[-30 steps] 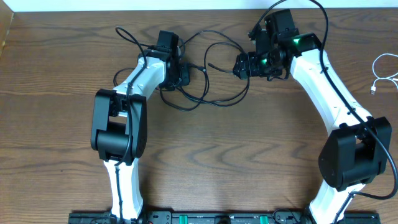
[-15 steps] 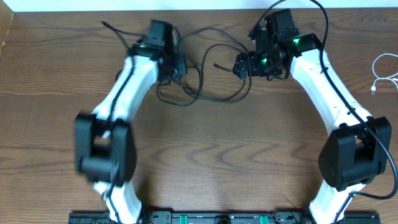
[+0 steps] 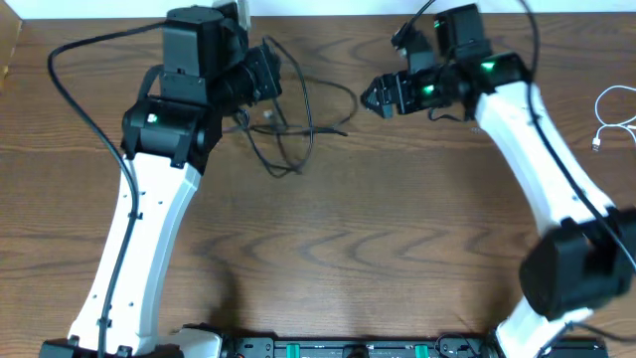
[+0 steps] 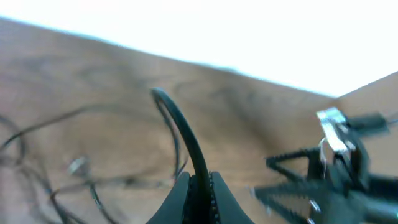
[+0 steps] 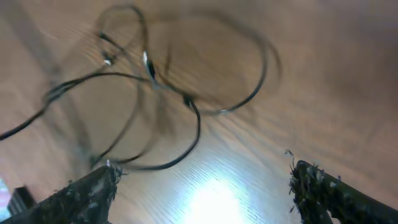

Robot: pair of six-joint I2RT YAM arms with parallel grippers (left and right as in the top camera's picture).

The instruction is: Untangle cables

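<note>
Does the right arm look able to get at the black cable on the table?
Probably yes: the right gripper is open and close to the loops of the black cable, with nothing between them. The left gripper pinches one strand.

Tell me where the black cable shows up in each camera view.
Overhead: black cable tangled at upper centre, beside the left gripper.
Left wrist: black cable at bottom centre, rising from the shut left gripper.
Right wrist: black cable looped across the upper left.
Shared landmark: the open right gripper, visible in all three.
</note>
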